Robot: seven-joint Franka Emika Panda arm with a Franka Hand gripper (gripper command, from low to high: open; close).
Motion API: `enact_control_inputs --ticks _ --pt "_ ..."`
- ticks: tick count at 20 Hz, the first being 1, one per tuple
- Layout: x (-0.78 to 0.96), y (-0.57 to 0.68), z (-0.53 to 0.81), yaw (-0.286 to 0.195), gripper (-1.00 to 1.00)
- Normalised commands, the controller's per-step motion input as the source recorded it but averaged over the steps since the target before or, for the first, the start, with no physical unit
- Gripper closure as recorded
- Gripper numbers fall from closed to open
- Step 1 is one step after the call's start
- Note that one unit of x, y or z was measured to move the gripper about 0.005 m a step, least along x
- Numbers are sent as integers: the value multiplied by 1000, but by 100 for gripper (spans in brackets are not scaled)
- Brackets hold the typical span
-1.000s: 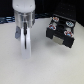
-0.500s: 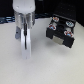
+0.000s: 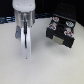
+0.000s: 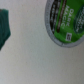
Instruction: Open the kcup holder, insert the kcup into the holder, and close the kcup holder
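The kcup holder (image 3: 60, 39) is a black box at the exterior view's right. Its inner tray (image 3: 61, 26) with round pod slots shows, so the drawer looks pulled out. The kcup (image 4: 67, 19) fills a corner of the wrist view, very close; its round green printed top faces the camera and it rests on the white table. I cannot pick it out in the exterior view. My gripper (image 3: 25, 54) hangs straight down over the table, at the exterior view's left of the holder. Its long white fingers (image 3: 27, 42) stand close together, and whether they are open or shut is unclear.
A white tabletop (image 3: 50, 67) spreads under the arm and the holder. A dark backdrop (image 3: 45, 7) runs behind them. A blurred dark green shape (image 4: 4, 26) sits at one edge of the wrist view, and I cannot tell what it is.
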Motion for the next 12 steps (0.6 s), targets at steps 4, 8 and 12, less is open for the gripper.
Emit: enact_control_inputs --ticks 4,8,12 --pt "-454 71 40 -56 -100" --pt "-538 0 -11 -79 -100" --pt "-170 2 -31 -27 -100"
